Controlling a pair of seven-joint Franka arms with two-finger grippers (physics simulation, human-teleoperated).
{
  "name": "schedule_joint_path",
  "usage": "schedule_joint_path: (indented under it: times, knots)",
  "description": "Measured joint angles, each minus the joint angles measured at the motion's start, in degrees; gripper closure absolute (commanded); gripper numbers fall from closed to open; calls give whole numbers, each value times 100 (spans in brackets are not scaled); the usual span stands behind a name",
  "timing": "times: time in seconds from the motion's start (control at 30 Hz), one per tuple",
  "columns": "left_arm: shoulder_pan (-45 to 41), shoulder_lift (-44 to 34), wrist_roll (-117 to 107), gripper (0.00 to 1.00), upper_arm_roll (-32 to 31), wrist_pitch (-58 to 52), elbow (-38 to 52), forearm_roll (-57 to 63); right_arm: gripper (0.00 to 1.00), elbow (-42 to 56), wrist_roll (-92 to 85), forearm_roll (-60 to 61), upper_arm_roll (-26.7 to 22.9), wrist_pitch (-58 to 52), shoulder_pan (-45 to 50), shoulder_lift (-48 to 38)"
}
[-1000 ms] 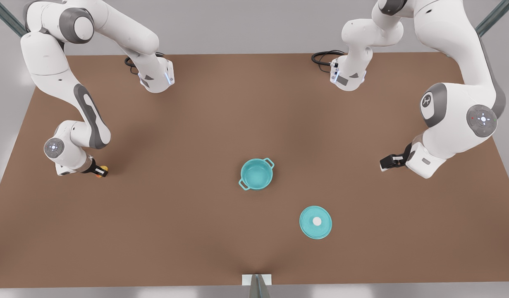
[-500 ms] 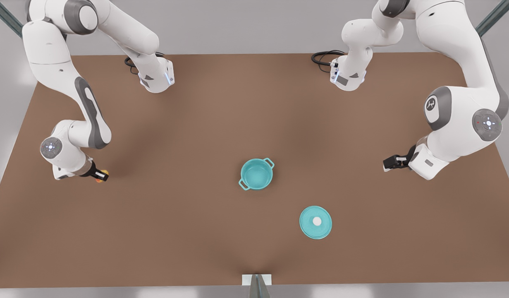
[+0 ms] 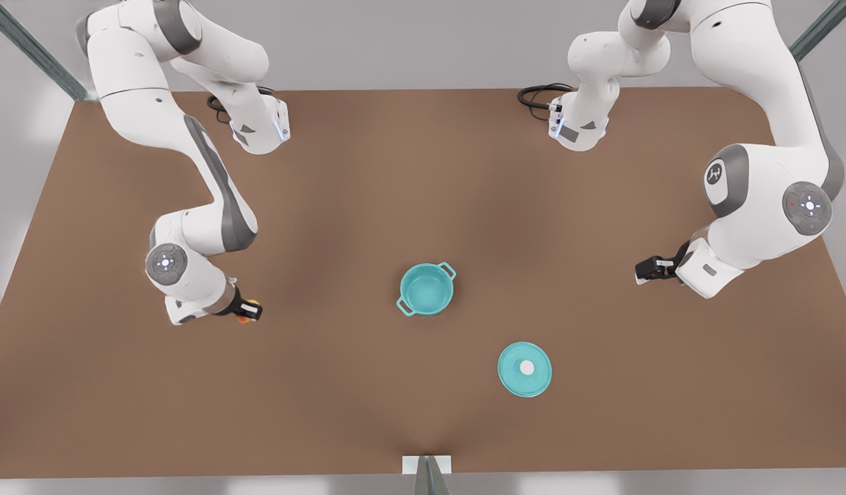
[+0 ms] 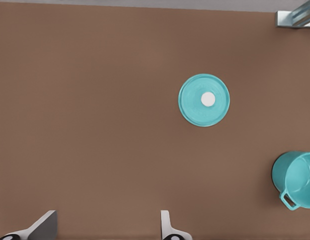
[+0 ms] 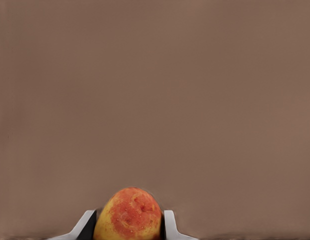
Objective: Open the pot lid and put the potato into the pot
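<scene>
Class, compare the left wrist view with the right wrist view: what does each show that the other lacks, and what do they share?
Left wrist view alone: the pot lid lying flat on the table, part of the pot uncovered, and the left gripper open. Right wrist view alone: the potato clamped in the right gripper. Both share the brown table.

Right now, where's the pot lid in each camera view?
Front view: the pot lid lies flat on the table, toward the front view's right of the pot.
Left wrist view: pot lid near mid-frame.
Right wrist view: not in it.
Shared landmark: the pot.
</scene>
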Motion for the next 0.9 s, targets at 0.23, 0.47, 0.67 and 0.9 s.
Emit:
schedule_joint_path:
  times: [0.23,0.47,0.67,0.9]
  knots:
    - [-2,40,57,0,-2,12,6,9,44,1392,1113,208,-35,-697,1090,752]
    - [0,43,97,0,0,28,7,22,43,2921,2204,291,-186,-1278,2268,1710]
    - [0,47,120,0,0,32,7,19,43,3428,2979,586,-200,-1102,3023,2216]
    - [0,55,139,0,0,34,7,18,42,3986,3658,665,-296,-479,3605,2974]
